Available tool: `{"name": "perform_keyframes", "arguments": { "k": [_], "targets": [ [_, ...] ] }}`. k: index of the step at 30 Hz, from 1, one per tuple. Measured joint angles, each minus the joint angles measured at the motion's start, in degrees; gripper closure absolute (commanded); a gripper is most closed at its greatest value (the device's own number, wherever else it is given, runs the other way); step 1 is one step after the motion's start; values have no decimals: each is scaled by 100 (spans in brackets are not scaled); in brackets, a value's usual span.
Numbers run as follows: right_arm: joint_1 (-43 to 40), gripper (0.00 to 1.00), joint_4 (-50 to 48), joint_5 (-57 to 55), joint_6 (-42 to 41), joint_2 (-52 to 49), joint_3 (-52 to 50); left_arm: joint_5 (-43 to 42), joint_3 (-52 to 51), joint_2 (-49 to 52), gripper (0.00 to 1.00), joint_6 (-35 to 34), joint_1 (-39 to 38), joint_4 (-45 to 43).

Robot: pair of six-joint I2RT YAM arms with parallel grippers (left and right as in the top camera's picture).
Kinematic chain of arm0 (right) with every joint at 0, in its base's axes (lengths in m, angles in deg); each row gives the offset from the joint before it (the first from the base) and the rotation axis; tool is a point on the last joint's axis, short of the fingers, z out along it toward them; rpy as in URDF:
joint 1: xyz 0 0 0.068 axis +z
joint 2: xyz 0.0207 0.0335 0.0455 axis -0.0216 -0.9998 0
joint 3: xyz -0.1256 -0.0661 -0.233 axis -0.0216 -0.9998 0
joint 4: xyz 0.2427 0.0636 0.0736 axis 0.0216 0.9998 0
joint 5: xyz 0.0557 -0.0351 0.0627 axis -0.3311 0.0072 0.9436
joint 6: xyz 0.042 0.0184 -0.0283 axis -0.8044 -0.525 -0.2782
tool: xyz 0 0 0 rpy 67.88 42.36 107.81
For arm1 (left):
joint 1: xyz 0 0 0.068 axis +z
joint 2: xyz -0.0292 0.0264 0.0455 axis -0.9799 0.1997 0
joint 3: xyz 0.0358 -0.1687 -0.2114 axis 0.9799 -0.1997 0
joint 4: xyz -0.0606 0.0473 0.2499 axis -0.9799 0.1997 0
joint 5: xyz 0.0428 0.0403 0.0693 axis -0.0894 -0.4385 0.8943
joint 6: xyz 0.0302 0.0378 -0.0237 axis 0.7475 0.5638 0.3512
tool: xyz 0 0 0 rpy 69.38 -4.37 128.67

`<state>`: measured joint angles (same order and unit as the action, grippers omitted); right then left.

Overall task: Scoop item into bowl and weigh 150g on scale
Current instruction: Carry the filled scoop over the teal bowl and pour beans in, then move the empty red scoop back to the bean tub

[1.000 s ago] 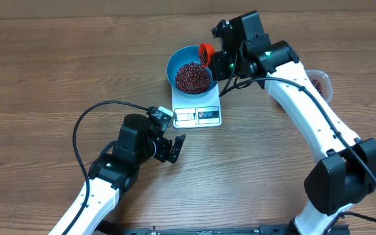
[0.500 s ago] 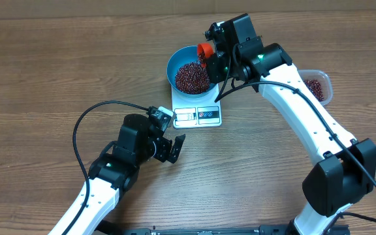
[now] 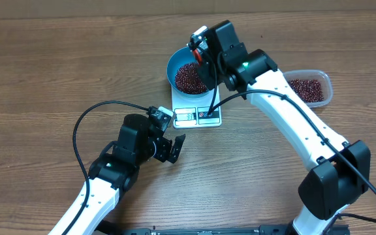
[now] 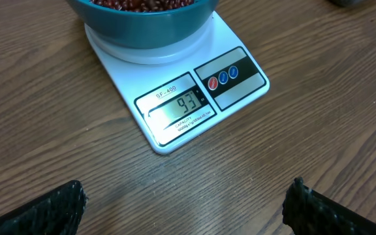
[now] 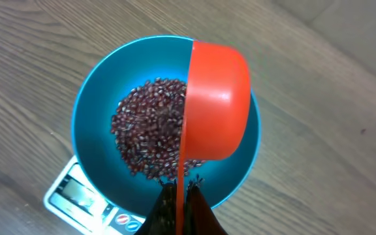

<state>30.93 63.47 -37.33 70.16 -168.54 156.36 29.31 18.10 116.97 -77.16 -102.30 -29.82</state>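
Nearest, just in front of the scale: left gripper, spread wide, holding nothing, aimed at the display reading 93, short of target. Flat on the scale's platform: the bowl, teal blue, with the beans heaped inside around the middle. Above the bowl, over the scale's far half: right gripper, clamped tight on the thin handle of an orange-red scoop, cup tipped on its side, mouth toward the heap. Contents of the cup, if any: hidden. Off to the scale's right, well apart: a clear tub with more beans.

Handling, by judgement: tiny, hard, smooth, light grains, apt to roll, bounce and scatter. No pinching between fingers, only scooping and pouring. Hold the scoop by the handle end, level when loaded. Pour low over the bowl's middle, in small doses when close to target. Light plastic bowl, likely to slide if nudged. Keep off its rim to spare the reading.
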Motion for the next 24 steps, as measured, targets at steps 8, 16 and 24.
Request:
{"name": "perform_keyframes", "arguments": {
  "k": [8,16,24],
  "targets": [
    [-2,96,-15,-118,90,0,0,0,0,0,0,0,0,0],
    [-20,96,-13,-35,-7,2,210,0,0,0,0,0,0,2],
    [-457,96,247,378,-236,245,236,0,0,0,1,0,0,0]
  ]
}}
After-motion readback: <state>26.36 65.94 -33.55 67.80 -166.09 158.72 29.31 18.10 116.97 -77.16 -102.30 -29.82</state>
